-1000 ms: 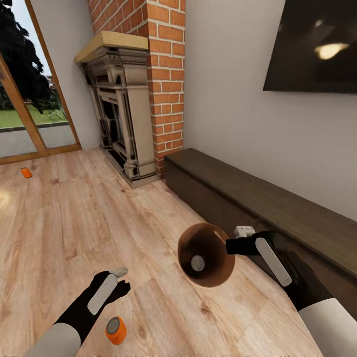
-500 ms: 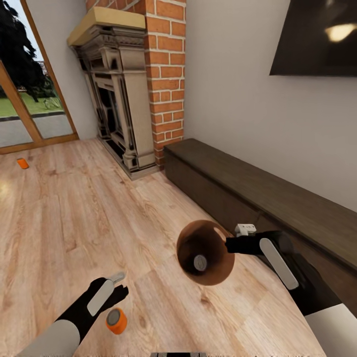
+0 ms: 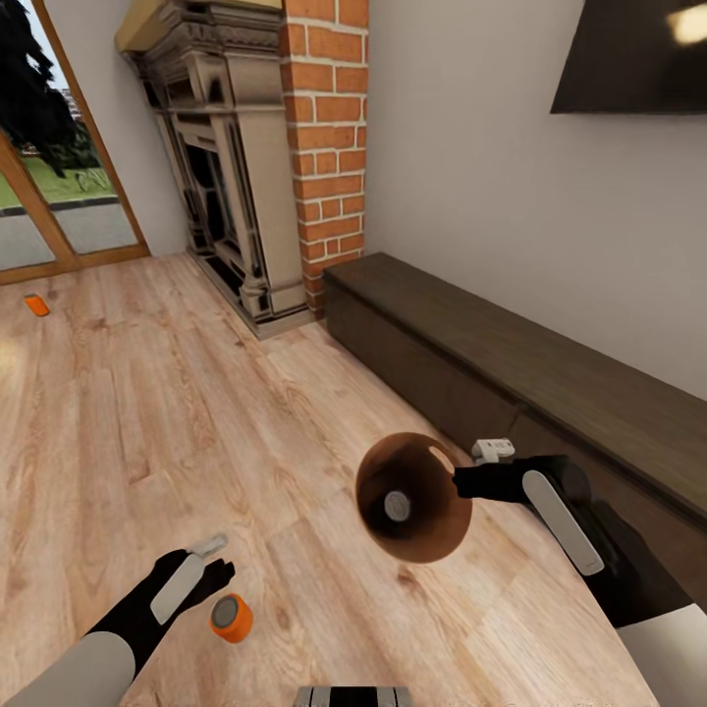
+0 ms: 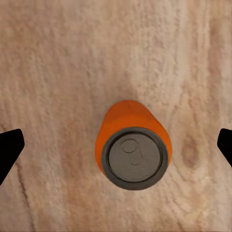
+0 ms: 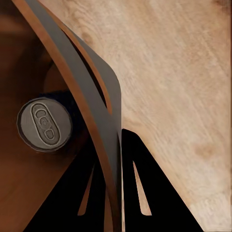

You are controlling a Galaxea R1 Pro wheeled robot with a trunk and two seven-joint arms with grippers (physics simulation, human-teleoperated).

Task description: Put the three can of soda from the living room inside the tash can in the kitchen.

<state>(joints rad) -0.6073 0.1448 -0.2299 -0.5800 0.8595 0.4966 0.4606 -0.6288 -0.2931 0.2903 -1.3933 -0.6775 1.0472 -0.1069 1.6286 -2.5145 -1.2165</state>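
Wooden floor (image 3: 118, 412) of the living room is lying under both arms, with the brick chimney (image 3: 329, 147) and the fireplace (image 3: 211, 167) behind and the dark cabinet (image 3: 511, 363) along the wall. The left gripper (image 3: 208, 568) is hanging spread wide over an upright orange can (image 4: 133, 145); in the left wrist view the can is sitting between the two fingertips (image 4: 9, 147), well apart from each. The right gripper (image 5: 118, 193) is pinching the rim of the bin (image 3: 412, 496), which is holding a dark can (image 5: 44, 124). Another orange can (image 3: 36, 304) is lying far off near the glass door (image 3: 59, 196). To grasp well, I think the left arm should be going straight down with the can centred, closing only at mid-height so it is not tipping, while the bin is kept steady
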